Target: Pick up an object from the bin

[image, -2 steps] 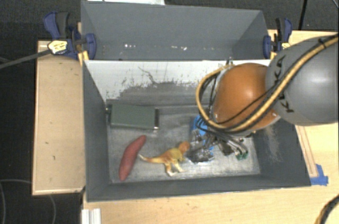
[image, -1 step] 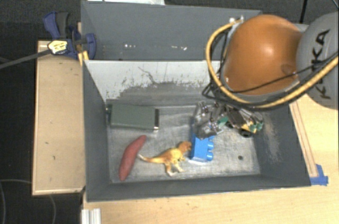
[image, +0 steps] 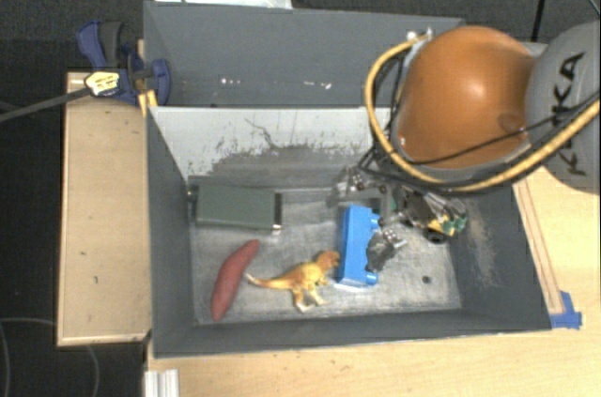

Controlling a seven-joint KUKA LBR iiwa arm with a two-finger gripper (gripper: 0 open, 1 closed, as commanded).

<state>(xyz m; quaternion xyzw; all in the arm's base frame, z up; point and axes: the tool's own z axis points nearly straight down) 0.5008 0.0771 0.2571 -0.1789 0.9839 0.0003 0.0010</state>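
The jaws hang low in the grey metal bin [image: 171, 236], just toward 3 o'clock from the floor's centre, under the arm's orange domed cover [image: 460, 95] and its looped cables. They sit at the 3 o'clock edge of a blue flat rectangular plastic block [image: 353, 245], which lies with its long side running from 12 to 6 o'clock. That narrow width would suit a grip across it, so I judge the block to be the likely pick. Whether the jaws are spread round the block or pressed together beside it I cannot tell, because the wrist hides them from above. A small orange-yellow toy dinosaur [image: 300, 278] stands at 6 o'clock with its head just beside the block's lower corner, so a lift may nudge it. A red elongated soft-looking piece [image: 233, 278] at 8 o'clock and a dark grey-green rectangular block [image: 235, 206] at 10 o'clock lie well apart and leave the approach free
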